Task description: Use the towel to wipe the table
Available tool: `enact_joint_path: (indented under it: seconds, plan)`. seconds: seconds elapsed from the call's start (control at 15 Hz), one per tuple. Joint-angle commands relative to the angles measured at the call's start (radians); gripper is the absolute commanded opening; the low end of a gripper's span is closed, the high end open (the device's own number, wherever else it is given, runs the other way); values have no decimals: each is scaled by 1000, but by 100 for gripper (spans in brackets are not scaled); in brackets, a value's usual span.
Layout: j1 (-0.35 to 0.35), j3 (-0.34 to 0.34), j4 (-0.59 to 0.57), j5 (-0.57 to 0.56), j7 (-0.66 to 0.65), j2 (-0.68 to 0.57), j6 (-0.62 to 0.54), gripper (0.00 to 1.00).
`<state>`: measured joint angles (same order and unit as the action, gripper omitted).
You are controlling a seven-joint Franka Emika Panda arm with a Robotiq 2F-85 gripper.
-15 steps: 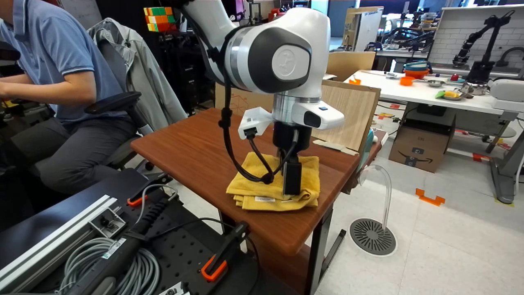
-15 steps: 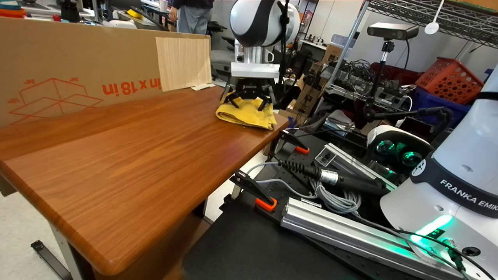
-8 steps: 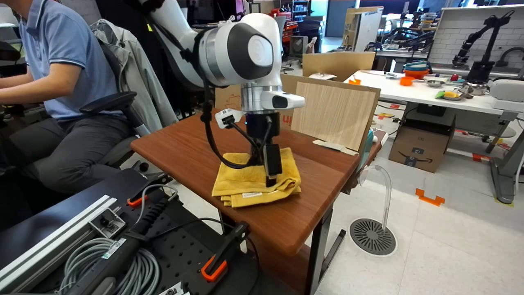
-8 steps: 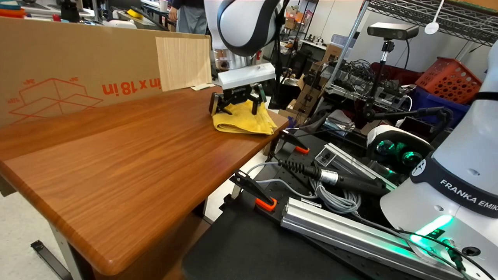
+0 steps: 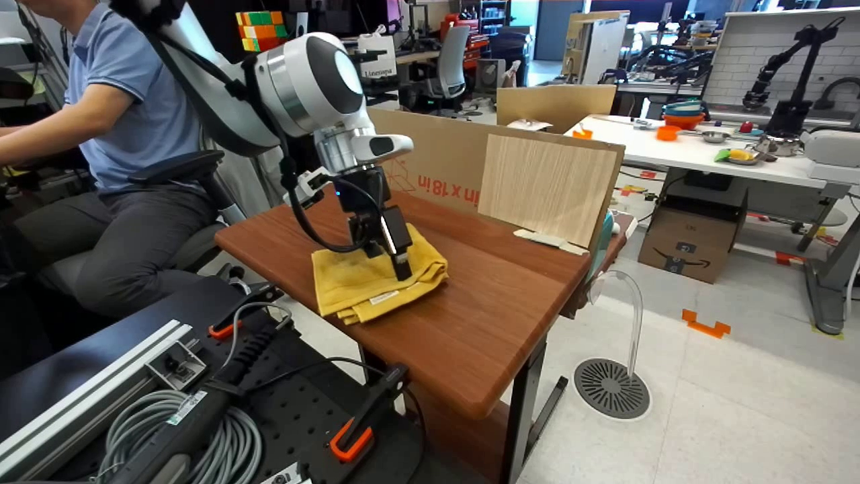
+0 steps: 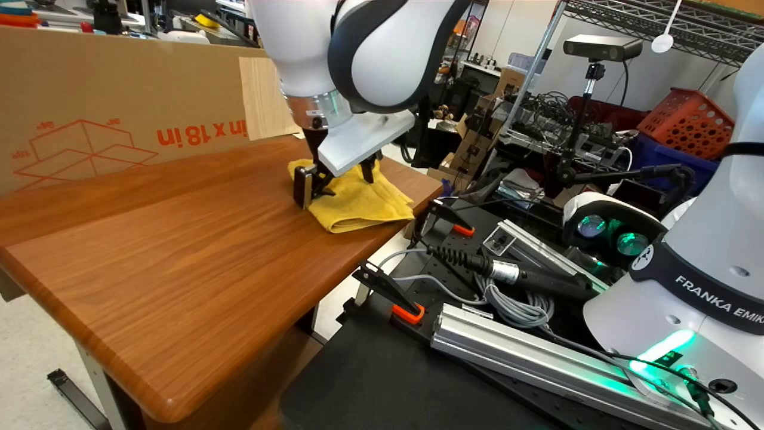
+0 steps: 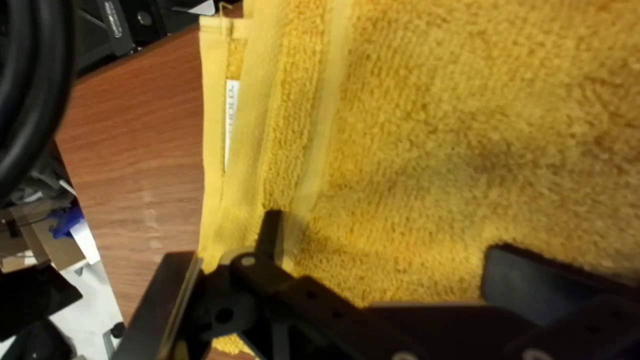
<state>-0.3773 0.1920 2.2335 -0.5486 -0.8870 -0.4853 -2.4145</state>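
Mustard-yellow terry towel (image 6: 364,206), folded; on wood-grain table (image 6: 197,257), toward its 2 o'clock in an exterior view. Robotiq gripper (image 7: 385,250): fingers spread, tips on towel. White label (image 5: 383,297): small strip in an exterior view; lettering (image 7: 231,110) at 10 o'clock in wrist view.

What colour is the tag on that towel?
The tag is white with greyish lettering; it shows best in the wrist view.

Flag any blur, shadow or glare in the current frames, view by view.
Wrist view: the black cable at the left edge is out of focus, and soft shadow darkens part of the towel; in an exterior view, a bright green light glares on the robot's white base and tints the metal rail green.
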Motion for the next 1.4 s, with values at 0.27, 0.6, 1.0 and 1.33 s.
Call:
enact_joint_path:
  seconds: [0.27,0.6,1.0,1.33]
  plan:
    - [-68,-161,-31,-29,-61,-71,-40,100]
    - [-28,-239,-53,61,17,-56,-57,100]
    - [101,-316,-284,492,275,-106,106,100]
    - [104,-259,-544,642,196,-268,237,100]
